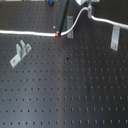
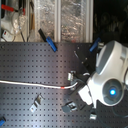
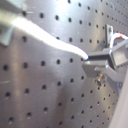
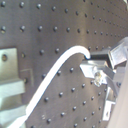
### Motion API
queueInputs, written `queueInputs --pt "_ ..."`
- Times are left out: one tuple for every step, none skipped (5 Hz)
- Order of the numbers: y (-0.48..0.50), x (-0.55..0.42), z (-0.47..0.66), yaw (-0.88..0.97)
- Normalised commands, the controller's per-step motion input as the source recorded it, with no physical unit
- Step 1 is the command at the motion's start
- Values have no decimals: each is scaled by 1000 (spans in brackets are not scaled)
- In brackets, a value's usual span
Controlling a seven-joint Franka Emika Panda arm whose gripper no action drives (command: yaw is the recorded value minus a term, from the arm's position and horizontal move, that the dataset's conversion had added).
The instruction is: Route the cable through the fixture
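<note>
The cable (image 1: pixel 30 32) is a thin white cord lying across the black perforated board from the first exterior view's left. Its red band (image 1: pixel 57 34) sits well to the left of my gripper (image 1: pixel 59 33). Past the band the cable climbs, then runs off to the first exterior view's right. Both wrist views show the cable (image 4: pixel 55 67) passing between the fingers of my gripper (image 3: pixel 90 60), which is shut on it. The fixture (image 1: pixel 115 38), a narrow pale-grey upright strip, stands at the first exterior view's right, just below the cable's far stretch and well away from my gripper.
A two-pronged U-shaped bracket (image 1: pixel 20 52) stands at the first exterior view's left. A wider grey plate (image 1: pixel 70 28) is beside my gripper. The grey piece (image 1: pixel 90 7) at the far edge is my gripper's fingers. Blue clamps (image 2: pixel 50 43) and cluttered shelves line the back in the second exterior view.
</note>
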Motion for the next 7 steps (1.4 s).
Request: queueInputs --pt "0 0 0 3" --pt "-329 410 -373 3" --pt "-419 657 -3 54" --pt "13 8 -11 0" --pt "268 374 -419 0" --pt "94 135 -228 0" --pt "0 0 20 0"
